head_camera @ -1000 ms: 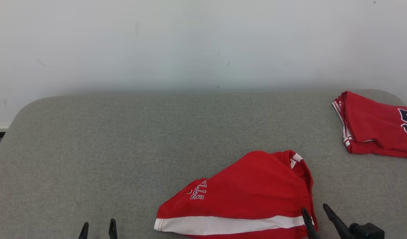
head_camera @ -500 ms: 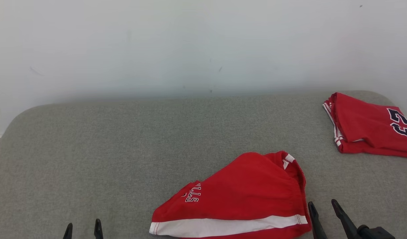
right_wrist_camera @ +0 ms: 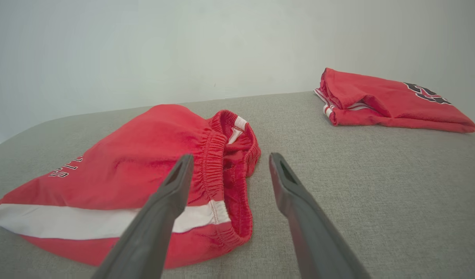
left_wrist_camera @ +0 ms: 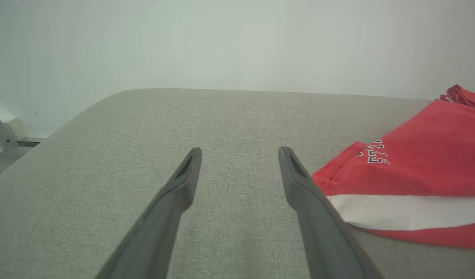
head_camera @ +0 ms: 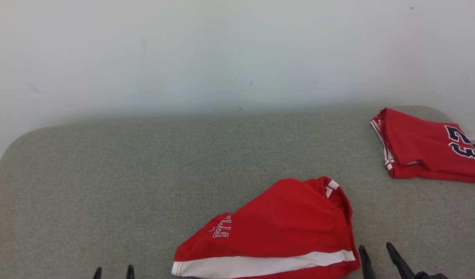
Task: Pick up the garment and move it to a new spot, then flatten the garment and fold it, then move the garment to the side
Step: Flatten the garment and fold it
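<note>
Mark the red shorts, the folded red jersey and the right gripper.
red shorts [head_camera: 284, 221], head view, mid red fabric above the white stripe.
folded red jersey [head_camera: 415, 151], head view, top red panel.
right gripper [right_wrist_camera: 230, 156], right wrist view, midway between its open fingertips.

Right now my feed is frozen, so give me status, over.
Left tool open, empty, over grey padded surface. Right tool open, empty, beside red shorts. Shorts rumpled, not flattened. Folded red jersey far right, clear.

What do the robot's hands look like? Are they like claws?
The left gripper and right gripper look alike: two long, dark grey fingers each, smooth and tapering to a narrow tip with a small slot near it.
</note>
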`<state>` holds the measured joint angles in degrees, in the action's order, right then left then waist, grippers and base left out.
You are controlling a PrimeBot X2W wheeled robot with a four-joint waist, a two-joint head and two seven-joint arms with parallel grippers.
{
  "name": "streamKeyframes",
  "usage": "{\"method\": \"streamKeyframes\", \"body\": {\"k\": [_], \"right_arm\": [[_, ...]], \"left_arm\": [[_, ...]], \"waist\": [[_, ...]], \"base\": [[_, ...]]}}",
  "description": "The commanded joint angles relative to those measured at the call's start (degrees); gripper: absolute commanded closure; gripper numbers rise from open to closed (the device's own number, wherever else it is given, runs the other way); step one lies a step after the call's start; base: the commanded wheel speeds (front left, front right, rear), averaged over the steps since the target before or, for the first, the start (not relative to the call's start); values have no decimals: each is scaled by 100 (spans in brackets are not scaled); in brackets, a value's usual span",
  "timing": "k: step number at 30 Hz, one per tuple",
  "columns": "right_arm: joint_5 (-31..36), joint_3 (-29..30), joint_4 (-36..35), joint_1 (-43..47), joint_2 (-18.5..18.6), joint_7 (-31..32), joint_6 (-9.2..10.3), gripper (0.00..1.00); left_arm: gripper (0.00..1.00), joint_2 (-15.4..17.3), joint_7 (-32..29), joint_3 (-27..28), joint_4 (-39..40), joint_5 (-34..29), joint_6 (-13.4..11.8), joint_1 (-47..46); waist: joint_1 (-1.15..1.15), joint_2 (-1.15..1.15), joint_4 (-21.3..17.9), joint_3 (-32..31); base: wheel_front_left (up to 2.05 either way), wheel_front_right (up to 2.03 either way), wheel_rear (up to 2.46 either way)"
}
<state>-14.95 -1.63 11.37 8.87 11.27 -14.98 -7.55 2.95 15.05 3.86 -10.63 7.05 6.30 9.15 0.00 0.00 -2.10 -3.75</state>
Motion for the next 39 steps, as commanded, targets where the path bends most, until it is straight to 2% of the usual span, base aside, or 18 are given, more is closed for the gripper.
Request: {"method": "streamKeyframes", "body": {"k": [1, 6, 17, 25, 37, 38, 39], "right_arm": [[-10, -43, 45, -16, 47, -25, 16, 0], [-130, -336, 423, -241, 272, 43, 16, 0], [-334, -1211, 1246, -921, 670, 191, 16, 0], [-590, -1681, 1594, -1274, 878, 228, 16, 0], [-832, -2133, 1884, -1651, 991, 208, 16, 0], [-869, -2183, 1916, -1676, 998, 238, 16, 46], [-878, -2226, 1936, -1705, 1017, 242, 16, 87]], "left_arm": [[0, 14, 17, -87, -34, -40, 32, -23], [0, 156, 17, -690, -557, 101, 121, -335], [0, 627, 18, -2110, -1814, 743, 111, -1184], [0, 845, 17, -2692, -2346, 1234, 112, -1708], [0, 850, 17, -3163, -2963, 1860, 111, -2172], [31, 851, 17, -3233, -3026, 1927, 110, -2225], [71, 857, 17, -3286, -3082, 1984, 110, -2278]], "waist": [[0, 0, 10, 2], [0, 0, 21, 53], [0, 0, -24, 329], [0, 0, -8, 472], [0, 0, -57, 600], [0, 0, -59, 612], [0, 0, -61, 617]], "base": [[0, 0, 0], [0, 0, 0], [0, 0, 0], [0, 0, 0], [0, 0, 0], [0, 0, 0], [0, 0, 0]]}}
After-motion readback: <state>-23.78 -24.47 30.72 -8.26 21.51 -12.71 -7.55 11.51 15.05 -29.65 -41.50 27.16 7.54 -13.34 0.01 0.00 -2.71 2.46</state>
